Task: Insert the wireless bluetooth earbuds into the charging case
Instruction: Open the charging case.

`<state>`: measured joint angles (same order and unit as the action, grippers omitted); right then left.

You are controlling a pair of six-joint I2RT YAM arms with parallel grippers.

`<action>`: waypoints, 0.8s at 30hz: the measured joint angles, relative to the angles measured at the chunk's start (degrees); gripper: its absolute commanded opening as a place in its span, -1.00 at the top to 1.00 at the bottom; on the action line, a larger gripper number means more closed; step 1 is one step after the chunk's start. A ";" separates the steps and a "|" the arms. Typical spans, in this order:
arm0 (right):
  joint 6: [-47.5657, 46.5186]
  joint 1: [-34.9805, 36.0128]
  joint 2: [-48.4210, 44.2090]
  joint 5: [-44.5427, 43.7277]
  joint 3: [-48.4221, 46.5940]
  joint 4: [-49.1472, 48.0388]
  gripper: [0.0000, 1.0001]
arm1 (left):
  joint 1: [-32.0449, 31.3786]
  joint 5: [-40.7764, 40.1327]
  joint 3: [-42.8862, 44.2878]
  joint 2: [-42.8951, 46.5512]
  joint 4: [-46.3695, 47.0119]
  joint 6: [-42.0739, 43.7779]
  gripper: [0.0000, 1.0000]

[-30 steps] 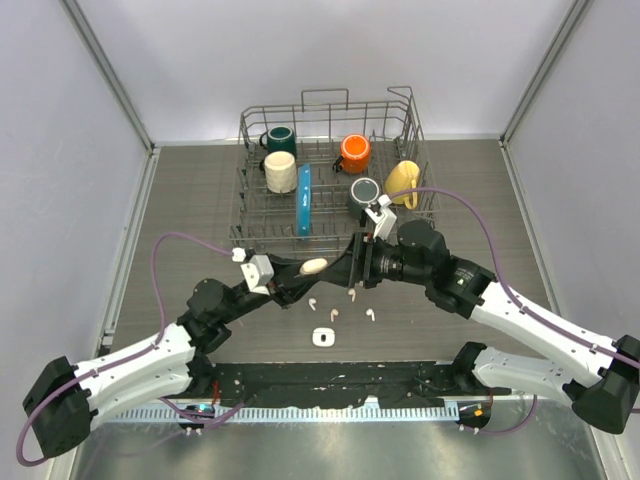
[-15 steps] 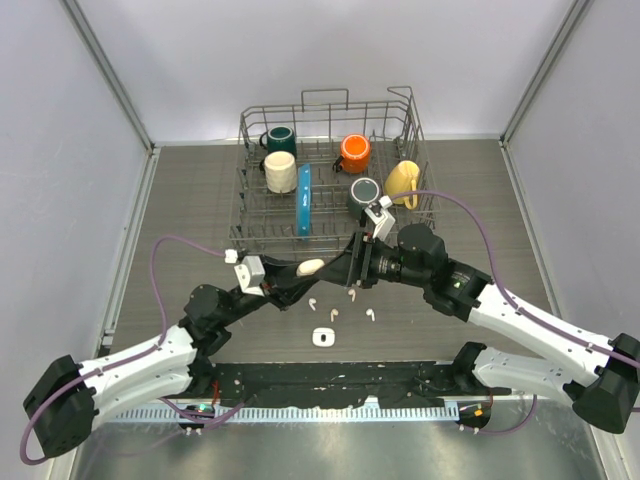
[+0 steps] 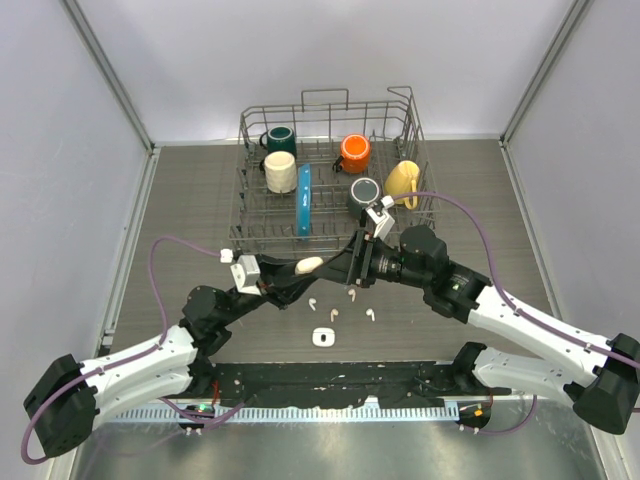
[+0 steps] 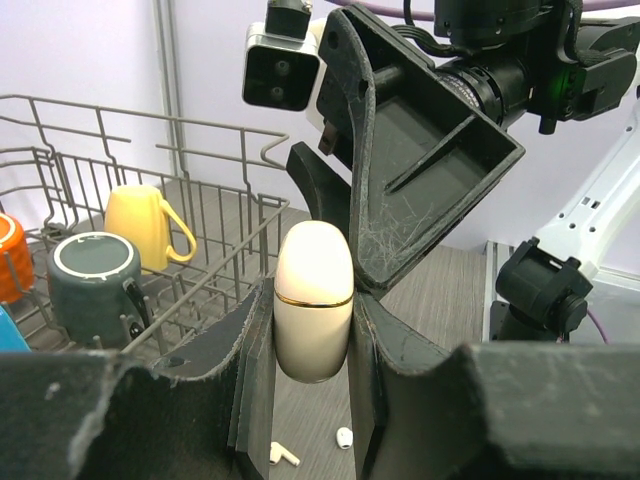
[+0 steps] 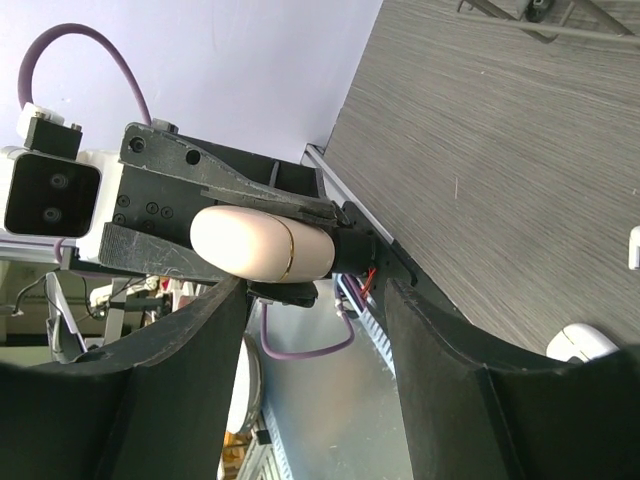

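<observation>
The left gripper (image 4: pixel 312 312) is clamped on the cream charging case (image 4: pixel 313 265), lifted above the table (image 3: pixel 190 200) at the centre of the top view. Over the last second it has drawn the case a little toward the left of that frame, its grip unchanged. The right gripper (image 5: pixel 312 286) has followed it across. Its fingers are about half apart, with their tips at the case's free end and gripping nothing. The case's gold seam shows no gap, so the lid looks closed. The pair seem to be lining up for the right claw to pry the lid open. The four earbuds (image 3: pixel 333 313) lie untouched on the table below the two grippers, lower centre of the top view. None is in the case, so the inserting is not yet begun.
</observation>
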<state>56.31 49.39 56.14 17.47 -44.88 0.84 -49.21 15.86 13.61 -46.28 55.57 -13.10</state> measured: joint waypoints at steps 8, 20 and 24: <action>2.43 -0.46 -0.02 1.07 1.79 -3.41 -0.25 | 0.11 -0.02 -0.04 0.00 0.24 -0.04 1.00; 5.66 -2.36 -0.02 1.03 2.49 -8.24 -0.27 | -0.31 2.36 -0.04 -0.37 -0.42 -0.07 1.00; 6.27 -2.62 -0.02 0.85 2.51 -8.74 -0.27 | -0.31 2.62 -0.04 -0.37 -0.57 -0.07 1.00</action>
<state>62.59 46.76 56.12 18.33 -42.37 -7.90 -49.52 18.48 13.56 -46.65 55.00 -13.17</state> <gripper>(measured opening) 0.635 0.325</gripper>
